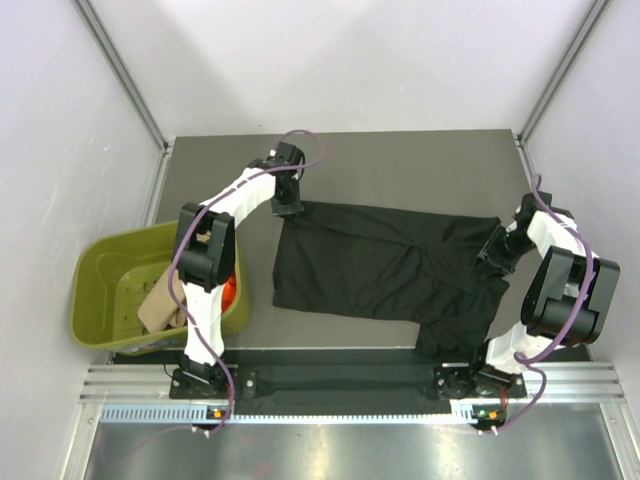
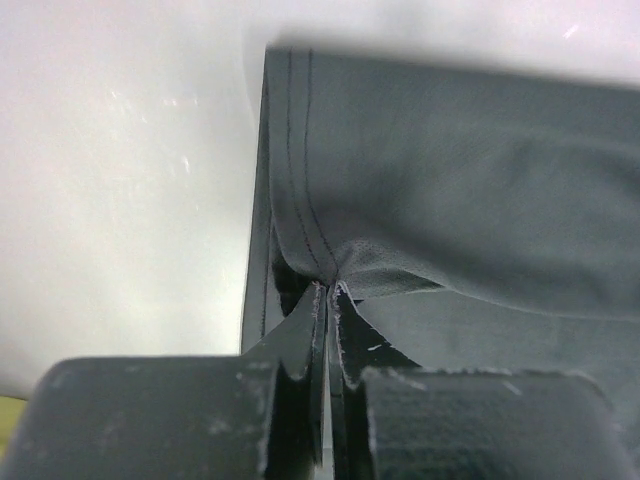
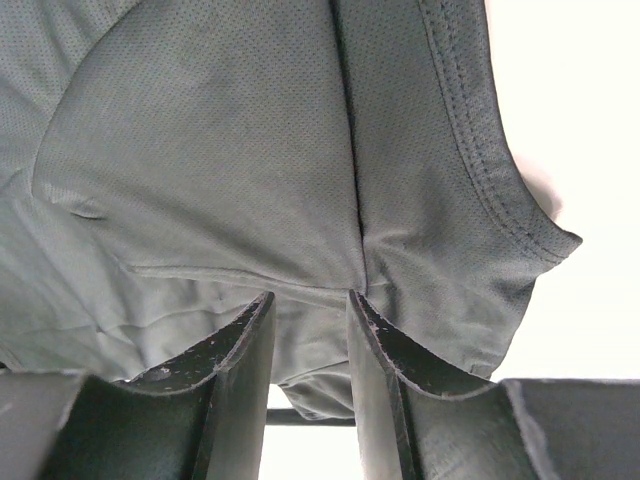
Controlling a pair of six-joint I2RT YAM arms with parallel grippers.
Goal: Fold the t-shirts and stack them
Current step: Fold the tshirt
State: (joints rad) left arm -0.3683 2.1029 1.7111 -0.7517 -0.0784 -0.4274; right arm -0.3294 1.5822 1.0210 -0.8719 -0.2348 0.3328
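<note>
The black t-shirt [image 1: 380, 265] lies spread across the middle of the table, with one part hanging over the near edge at the right. My left gripper [image 1: 288, 207] is at its far left corner. In the left wrist view the gripper [image 2: 328, 288] is shut on the stitched hem of the black shirt [image 2: 450, 180]. My right gripper [image 1: 495, 250] is at the shirt's right side. In the right wrist view it [image 3: 310, 295] is open, with its tips against the black cloth [image 3: 220, 160] beside a seam. The beige shirt [image 1: 160, 305] and the orange-red shirt [image 1: 230, 290] lie in the tub.
The olive-green tub [image 1: 100, 262] stands at the left edge of the table, beside the left arm. The table [image 1: 420, 165] is dark grey, with bare surface behind the shirt. White walls enclose the back and sides.
</note>
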